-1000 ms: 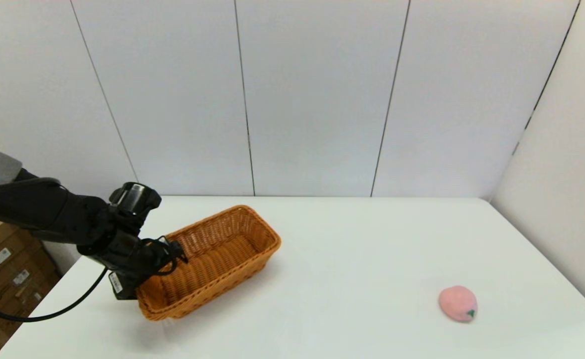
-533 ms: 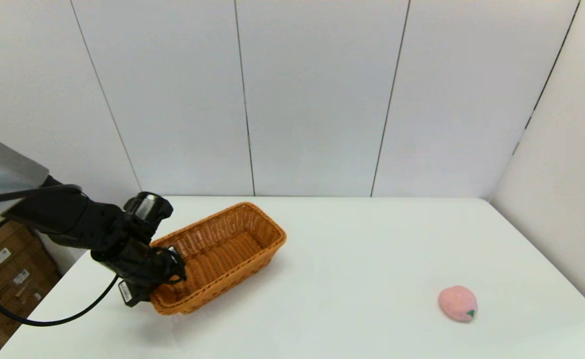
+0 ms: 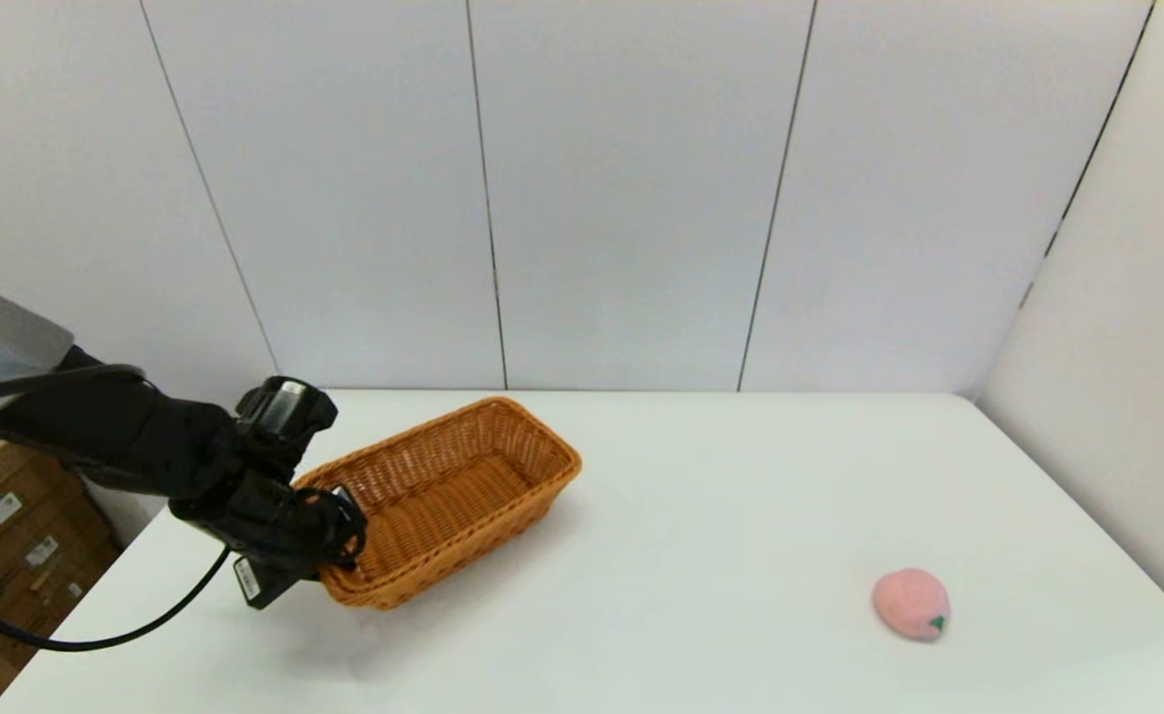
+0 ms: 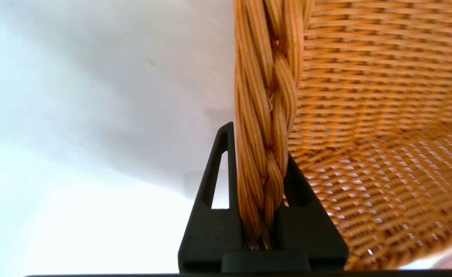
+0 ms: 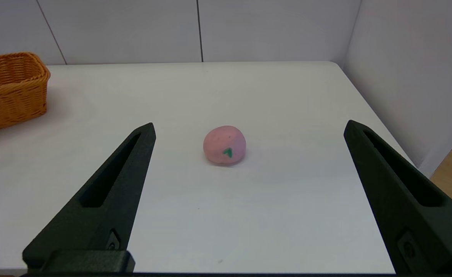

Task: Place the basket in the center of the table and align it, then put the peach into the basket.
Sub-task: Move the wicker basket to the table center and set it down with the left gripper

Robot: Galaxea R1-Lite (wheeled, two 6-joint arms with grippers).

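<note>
- Left gripper [image 3: 336,543]: clamped on the braided rim of the basket [image 3: 448,496] at its near short end, over the table's left part. In the left wrist view, two black fingers [image 4: 214,192] pinch the braid, one outside the wall and one inside, with the left gripper [image 4: 262,181] set tight against the weave.
- Basket: rectangular, orange-brown wicker, lying diagonally, gripped end toward the left near side, far end angled toward the back wall and the middle. Gripped end looks raised off the surface, with a soft shadow beneath; whether the far end touches the table cannot be told. Interior bare, only woven floor and walls showing [image 4: 384,115].
- Basket also seen from the right wrist view [image 5: 10,90], well apart from the fruit.
- Peach [image 3: 910,604]: resting on the table's right near part, well apart from the basket. Pink, rounded, small green leaf mark facing the near side. In the right wrist view, peach [image 5: 225,145] sits ahead of the fingers, roughly between them, untouched.
- Right gripper [image 5: 249,129]: spread wide, holding nothing, fingers [image 5: 106,200] low over the near right part of the surface, short of the peach. Not seen in the head view.
- Table [image 3: 721,496]: white, matte, rounded far-right corner visible [image 5: 287,88]. White panelled wall behind.
- Cardboard boxes [image 3: 7,555] stacked on the floor beyond the table's left edge, behind the left arm and its black cable [image 3: 96,635].
</note>
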